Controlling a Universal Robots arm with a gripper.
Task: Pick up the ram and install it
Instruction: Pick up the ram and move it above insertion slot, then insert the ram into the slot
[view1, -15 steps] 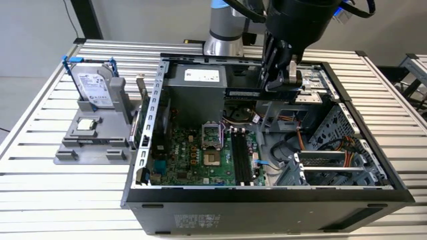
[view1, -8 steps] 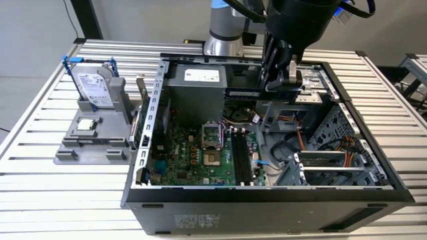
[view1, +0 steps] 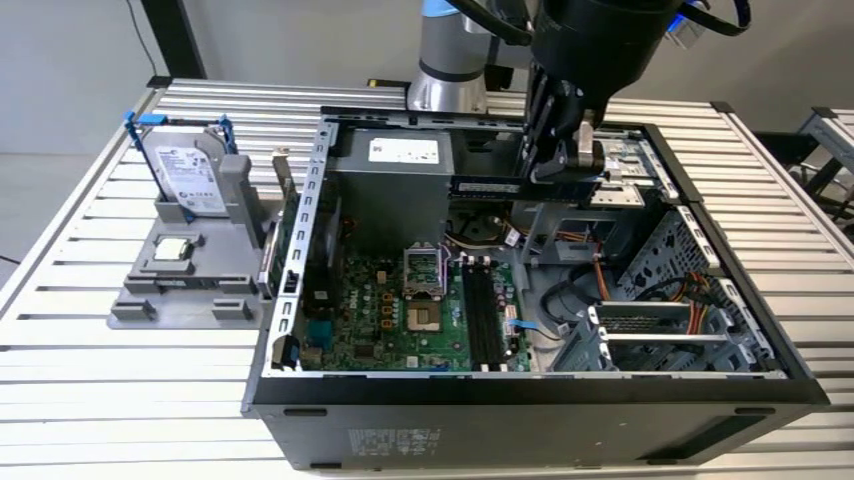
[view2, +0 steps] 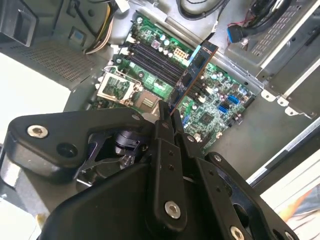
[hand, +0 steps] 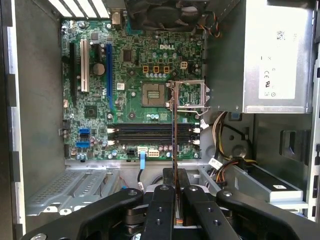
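a: looking at a slatted metal counter (view1: 80, 320), with an open black computer case (view1: 534, 410) taking up its middle and the exterior view's right side.

b: inside, by the case's far wall, a grey power supply (view1: 394, 175); flat on the case floor, a green motherboard (view1: 380, 315).

a: and the tool?

b: hanging above the case's far half. tool (view1: 571, 172) closed tight on the ram (view1: 487, 186), gripping near one end, long edge level in the exterior view.

a: matches both wrist views: black fingers (hand: 161, 210) pinched on the ram (hand: 174, 130) (view2: 195, 72), held edge-on well above the board.

b: apart from the long black slots (hand: 150, 134), then. not yet seated.

a: right. toward the counter's edge at the exterior view's left, just beside the case, a grey holder (view1: 187, 295).

b: standing upright in it, a blue-framed hard drive (view1: 184, 175); lying flat on its lower step, a small square processor chip (view1: 174, 250).
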